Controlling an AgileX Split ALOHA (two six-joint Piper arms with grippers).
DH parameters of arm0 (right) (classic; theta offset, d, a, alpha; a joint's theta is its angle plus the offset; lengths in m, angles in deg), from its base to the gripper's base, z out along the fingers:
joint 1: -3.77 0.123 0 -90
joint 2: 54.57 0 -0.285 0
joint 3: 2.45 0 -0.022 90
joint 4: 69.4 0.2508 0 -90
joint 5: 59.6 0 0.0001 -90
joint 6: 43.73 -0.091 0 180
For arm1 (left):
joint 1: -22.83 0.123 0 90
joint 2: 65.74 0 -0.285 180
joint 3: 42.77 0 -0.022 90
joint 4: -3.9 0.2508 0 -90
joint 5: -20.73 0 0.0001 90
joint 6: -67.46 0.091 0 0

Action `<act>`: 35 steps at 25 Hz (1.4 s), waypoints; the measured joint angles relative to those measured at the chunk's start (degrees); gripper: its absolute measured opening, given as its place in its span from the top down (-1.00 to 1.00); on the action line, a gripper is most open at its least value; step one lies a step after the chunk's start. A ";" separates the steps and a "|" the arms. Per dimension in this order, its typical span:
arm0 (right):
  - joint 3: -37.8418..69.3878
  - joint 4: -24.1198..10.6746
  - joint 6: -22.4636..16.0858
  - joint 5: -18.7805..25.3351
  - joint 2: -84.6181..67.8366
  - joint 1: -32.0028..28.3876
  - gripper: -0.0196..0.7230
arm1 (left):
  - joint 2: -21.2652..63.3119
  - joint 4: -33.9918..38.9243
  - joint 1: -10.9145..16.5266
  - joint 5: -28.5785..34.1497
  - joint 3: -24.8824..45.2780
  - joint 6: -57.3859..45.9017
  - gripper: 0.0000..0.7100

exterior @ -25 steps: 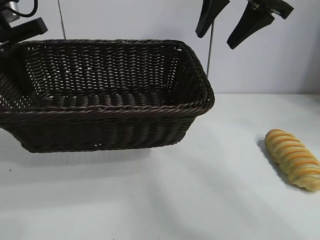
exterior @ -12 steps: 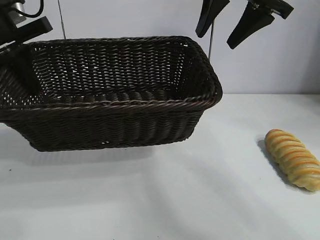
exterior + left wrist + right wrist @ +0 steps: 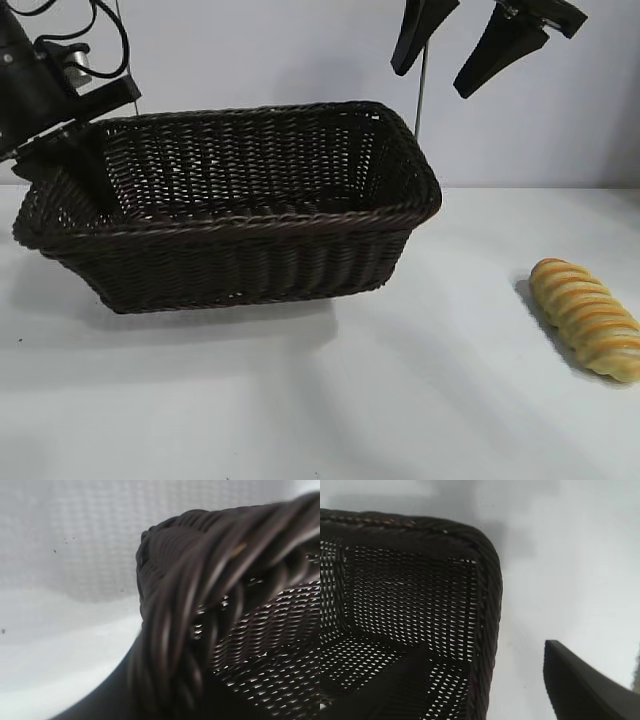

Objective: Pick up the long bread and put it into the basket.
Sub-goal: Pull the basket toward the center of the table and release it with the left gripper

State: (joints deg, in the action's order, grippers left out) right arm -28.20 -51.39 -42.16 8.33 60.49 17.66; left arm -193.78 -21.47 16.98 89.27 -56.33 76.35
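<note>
Your left gripper (image 3: 85, 165) is clamped on the left end rim of the basket (image 3: 250, 215), jaws nearly together on the weave. That looks like a hold to position the basket and set it down. The whole basket looks raised off the table (image 3: 330, 400). Your right gripper (image 3: 470, 45) hangs high above the basket's right end, jaws apart, empty. The long bread (image 3: 585, 317) lies on the table, well right of the basket, untouched. Pick not started yet.

one basket (image 3: 240, 235), one long bread (image 3: 585, 317), two grippers: left gripper (image 3: 75, 160) and right gripper (image 3: 465, 45).
</note>
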 joint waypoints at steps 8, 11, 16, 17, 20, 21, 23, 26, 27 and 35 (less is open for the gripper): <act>0.00 0.00 0.00 -0.13 0.00 0.00 -0.33 | -0.07 1.40 0.00 -2.37 -0.06 0.07 0.71; 0.00 0.00 0.00 -0.13 0.00 0.00 -0.33 | -0.07 1.87 0.00 -2.50 -0.06 0.07 0.71; 0.00 0.00 0.00 -0.18 0.00 0.00 -0.33 | -0.07 1.87 0.00 -2.94 -0.06 0.12 0.71; 0.00 0.00 0.00 -0.24 0.00 0.00 -0.33 | -0.07 1.87 0.00 -2.98 -0.06 0.12 0.71; 0.00 0.00 0.00 -0.63 0.00 0.00 -0.33 | -0.07 1.81 0.00 -3.34 -0.06 0.12 0.71; 0.00 0.00 0.00 -1.03 0.00 0.00 -0.33 | -0.07 1.75 0.00 -3.71 -0.06 0.12 0.71; 0.00 0.00 0.00 -1.54 0.00 0.00 -0.33 | -0.07 1.59 0.00 -4.17 -0.06 0.12 0.71; 0.00 0.00 0.00 -1.75 0.00 0.00 -0.33 | -1.35 1.32 0.00 -3.81 -0.19 0.12 0.71; 0.00 0.00 0.00 -1.75 0.00 0.00 -0.33 | -2.29 1.05 0.00 -3.67 -0.25 0.14 0.71; 0.00 0.05 0.00 -1.75 0.00 0.00 -0.33 | -4.98 0.21 0.06 -3.56 -0.32 0.27 0.72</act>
State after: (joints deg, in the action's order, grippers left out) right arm -28.20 -51.34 -42.16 6.58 60.49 17.66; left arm -198.76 -21.26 17.04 85.71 -56.64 76.62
